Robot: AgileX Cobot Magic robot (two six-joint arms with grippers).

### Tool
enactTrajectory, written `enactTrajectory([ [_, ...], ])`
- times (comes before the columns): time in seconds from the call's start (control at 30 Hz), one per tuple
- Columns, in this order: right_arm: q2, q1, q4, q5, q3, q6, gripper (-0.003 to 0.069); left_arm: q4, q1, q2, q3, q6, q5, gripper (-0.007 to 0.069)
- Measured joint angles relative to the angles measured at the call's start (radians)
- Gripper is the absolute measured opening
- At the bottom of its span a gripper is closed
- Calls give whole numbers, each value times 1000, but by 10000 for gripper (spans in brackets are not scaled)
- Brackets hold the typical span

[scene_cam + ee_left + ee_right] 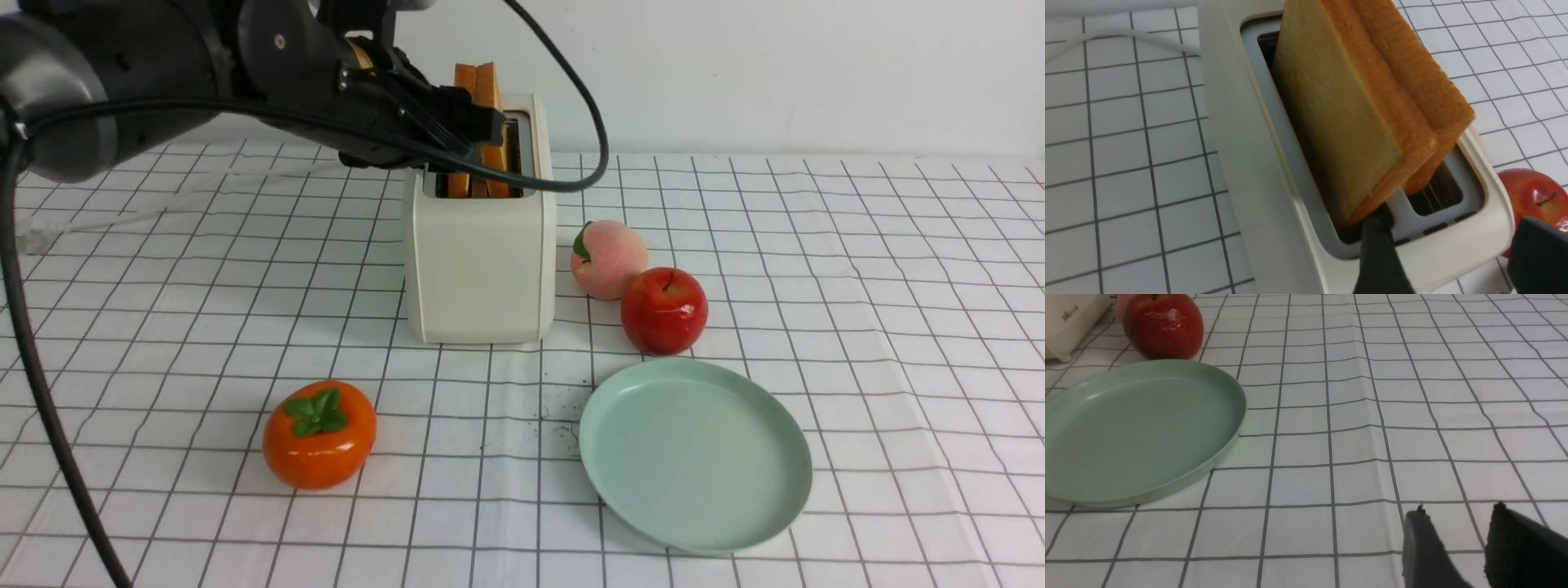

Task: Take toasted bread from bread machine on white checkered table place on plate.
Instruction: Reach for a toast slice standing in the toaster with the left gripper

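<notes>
Two toast slices are seated in the toaster, just beside the left tool, whose fingers are spread apart, gripping nothing. Small lettering on the toaster is unreadable.

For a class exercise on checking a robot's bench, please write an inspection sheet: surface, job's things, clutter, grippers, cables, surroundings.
Surface: table under white checkered cloth, slightly wrinkled.
Job's things: two slices of toast upright in the toaster; plate holds nothing.
Clutter: persimmon, apple, peach.
Grippers: left gripper open near the toast, not gripping it; right gripper open over the cloth, holding nothing.
Cables: black cable on the left arm, crossing the view of the toaster; white cord beside the toaster.
Surroundings: plain white wall behind.
</notes>
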Motion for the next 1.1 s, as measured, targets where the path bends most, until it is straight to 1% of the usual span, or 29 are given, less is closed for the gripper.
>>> enactTrajectory([
  [0.13, 0, 0, 0, 0, 0, 0, 242, 9, 0, 30, 0, 22, -60, 400],
  [0.17, 0, 0, 0, 0, 0, 0, 242, 28, 0, 47, 0, 24, -97, 382],
  [0.27, 0, 0, 0, 0, 0, 0, 242, 75, 0, 71, -1, 26, -135, 356],
  [0.33, 0, 0, 0, 0, 0, 0, 242, 96, 0, 77, -1, 26, -139, 349],
  [0.37, 0, 0, 0, 0, 0, 0, 242, 131, 0, 86, -1, 26, -142, 340],
  [0.5, 0, 0, 0, 0, 0, 0, 242, 173, 0, 86, -1, 25, -172, 325],
  [0.73, 0, 0, 0, 0, 0, 0, 242, 178, 0, 86, -1, 24, -287, 318],
  [1.1, 0, 0, 0, 0, 0, 0, 242, 180, 1, 131, -6, 24, -315, 307],
])
